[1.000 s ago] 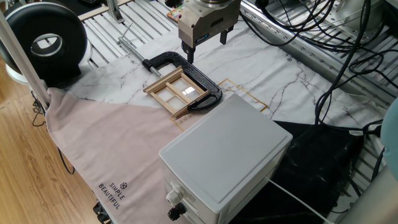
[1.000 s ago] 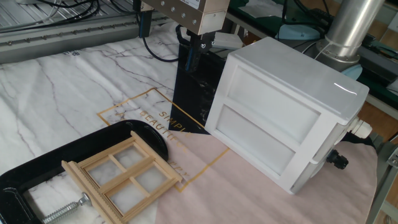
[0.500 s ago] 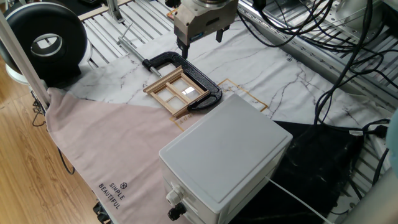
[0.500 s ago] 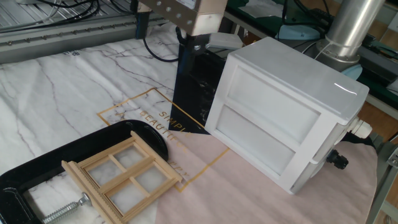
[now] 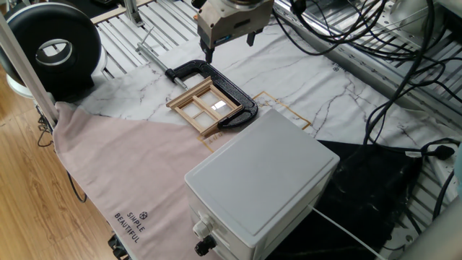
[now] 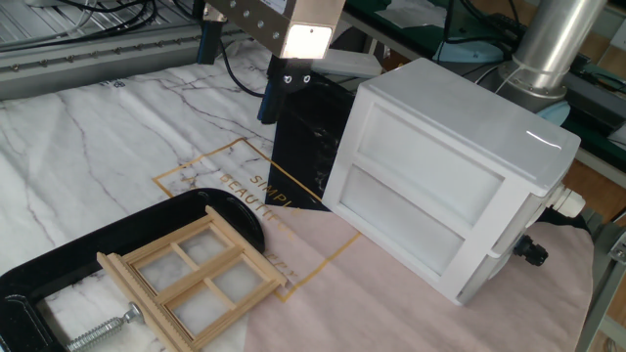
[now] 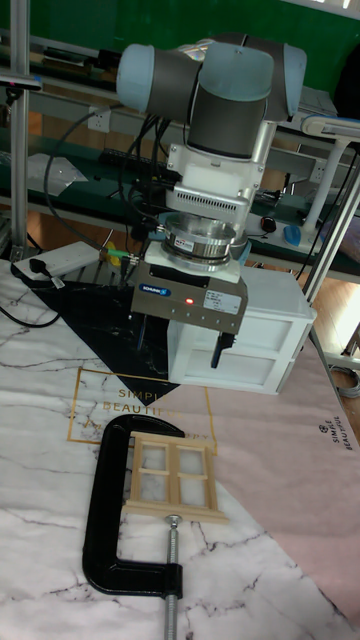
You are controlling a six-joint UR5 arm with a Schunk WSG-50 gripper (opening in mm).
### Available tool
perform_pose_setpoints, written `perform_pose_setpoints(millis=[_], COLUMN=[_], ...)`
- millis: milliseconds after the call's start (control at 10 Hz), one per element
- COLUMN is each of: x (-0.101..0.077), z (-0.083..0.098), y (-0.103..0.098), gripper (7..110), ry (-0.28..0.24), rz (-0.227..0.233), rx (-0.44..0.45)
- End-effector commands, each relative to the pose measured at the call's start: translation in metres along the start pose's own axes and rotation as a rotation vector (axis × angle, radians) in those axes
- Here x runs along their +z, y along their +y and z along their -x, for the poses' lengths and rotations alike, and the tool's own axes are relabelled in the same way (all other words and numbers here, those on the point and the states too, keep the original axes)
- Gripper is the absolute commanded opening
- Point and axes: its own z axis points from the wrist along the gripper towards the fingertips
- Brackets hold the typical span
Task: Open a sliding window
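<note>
The sliding window [image 5: 204, 107] is a small tan wooden frame with thin bars. It lies flat on the marble-print mat, inside the bow of a black C-clamp [image 5: 229, 92]. The window also shows low in the other fixed view [image 6: 191, 279] and in the tall view [image 7: 172, 478]. My gripper [image 5: 229, 45] hangs in the air above and behind the clamp, clear of the window. Its fingers [image 5: 209, 52] stand wide apart with nothing between them. The gripper [image 7: 180, 345] floats well above the window [image 7: 172, 478] in the tall view, and sits at the top edge of the other fixed view [image 6: 240, 68].
A large white box [image 5: 260, 180] stands just beside the window on a pink cloth [image 5: 123, 166]. A black cloth [image 5: 361, 188] lies behind the box. A round black device [image 5: 54, 47] sits at the mat's far corner. Cables [image 5: 361, 29] run along the metal rails.
The gripper has drifted away from the clamp and window, toward the rails. Its fingers stay apart. The window and clamp have not moved.
</note>
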Motion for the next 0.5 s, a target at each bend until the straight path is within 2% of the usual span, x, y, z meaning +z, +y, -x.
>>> perform_pose_setpoints(millis=[0, 100, 300, 400], x=[0.000, 0.001, 0.006, 0.010], z=[0.004, 0.004, -0.005, -0.013], y=[0.006, 0.012, 0.043, 0.053], gripper=[7, 7, 7, 7], ry=[-0.017, -0.017, -0.003, 0.011], rz=[0.020, 0.040, 0.115, 0.120], rx=[0.019, 0.028, 0.044, 0.032])
